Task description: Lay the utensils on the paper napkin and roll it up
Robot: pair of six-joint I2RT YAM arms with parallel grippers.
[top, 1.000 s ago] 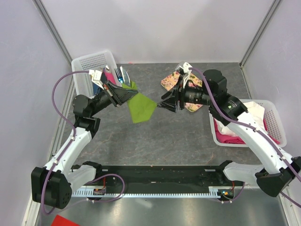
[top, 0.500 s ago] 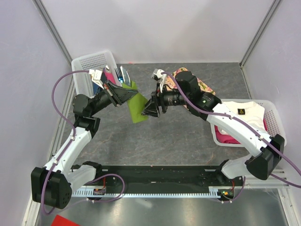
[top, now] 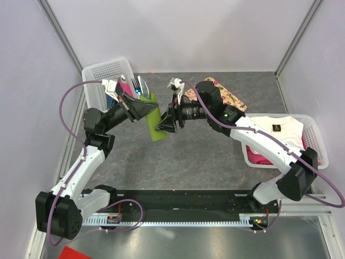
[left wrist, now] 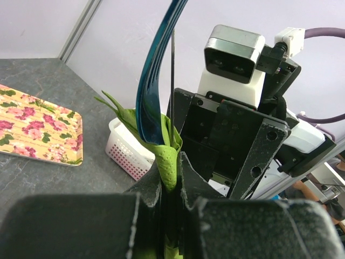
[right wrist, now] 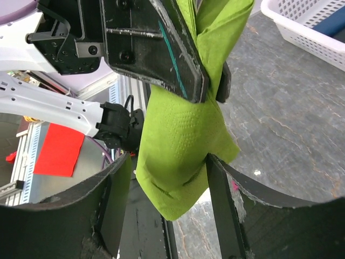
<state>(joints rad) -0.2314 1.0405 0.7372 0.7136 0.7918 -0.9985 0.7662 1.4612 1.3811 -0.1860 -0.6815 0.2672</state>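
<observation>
a second ago the right arm hung over the floral tray [top: 229, 97], and the paper napkin [top: 156, 127] drooped as a broad sheet well to the tray's left. now the right end effector [top: 163, 124] has swung off the tray to the napkin, most of the tray shows bare, and the napkin hangs as a narrow fold.

the left end effector [left wrist: 171, 164], further left of the tray, is clamped tight on the napkin's upper part with the utensils [left wrist: 152, 70] wrapped inside — a blue one and a thin grey one stand up out of the fold. the right end effector is spread fairly wide, its fingers [right wrist: 108, 205] on either side of the napkin's hanging lower end. the paper seems to brush one finger, though real contact is hard to judge.

the left wrist view shows the utensils rising from the green paper, with the tray lying flat on the bench [left wrist: 32, 81] beyond. only the right wrist view shows the napkin's loose bottom corner hanging free — the top view shows just a green strip between the two arms.
</observation>
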